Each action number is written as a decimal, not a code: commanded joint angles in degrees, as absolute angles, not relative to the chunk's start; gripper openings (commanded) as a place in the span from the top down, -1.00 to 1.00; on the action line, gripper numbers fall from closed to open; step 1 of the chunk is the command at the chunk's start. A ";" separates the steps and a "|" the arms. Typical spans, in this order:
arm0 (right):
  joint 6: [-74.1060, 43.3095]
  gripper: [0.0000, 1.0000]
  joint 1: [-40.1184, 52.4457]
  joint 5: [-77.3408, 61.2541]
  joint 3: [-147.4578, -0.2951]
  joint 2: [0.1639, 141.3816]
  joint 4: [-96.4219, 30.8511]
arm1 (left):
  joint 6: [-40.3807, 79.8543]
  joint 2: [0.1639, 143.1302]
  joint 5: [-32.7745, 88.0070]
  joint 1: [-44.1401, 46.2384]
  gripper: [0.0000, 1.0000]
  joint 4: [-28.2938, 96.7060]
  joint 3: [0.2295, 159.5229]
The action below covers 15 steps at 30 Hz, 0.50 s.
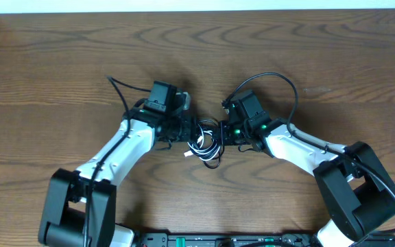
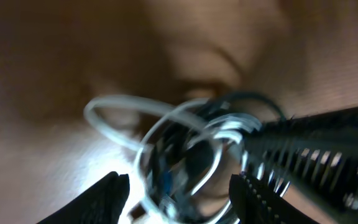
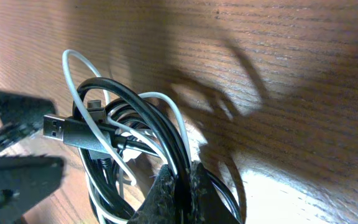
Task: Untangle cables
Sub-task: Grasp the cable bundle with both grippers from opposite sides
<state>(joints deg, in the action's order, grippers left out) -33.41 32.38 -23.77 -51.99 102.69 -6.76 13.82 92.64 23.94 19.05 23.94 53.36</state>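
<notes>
The white cable and the black cable lie tangled in one small coil on the wooden table, between my two grippers. In the right wrist view my right gripper is shut on several black cable strands, with a white cable strand pinched alongside. A black USB plug sticks out to the left. In the blurred left wrist view my left gripper is open, with the white cable and black cable coils between its fingers. Both grippers, left and right, meet at the coil.
The table is brown wood. The arms' own thick black wires arc over both arms. The other gripper fills the right of the left wrist view and the lower left of the right wrist view.
</notes>
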 commanded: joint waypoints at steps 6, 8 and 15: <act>-32.73 0.98 32.73 -26.13 -52.82 101.49 -6.70 | 21.54 97.86 22.48 20.23 -0.13 19.31 54.54; -32.73 0.98 32.73 -26.11 -52.82 101.49 -6.83 | 21.54 98.52 22.48 20.23 0.10 19.14 54.54; -32.71 0.98 32.73 -26.04 -52.82 101.49 -7.60 | 21.52 96.51 22.41 19.55 0.57 16.75 54.57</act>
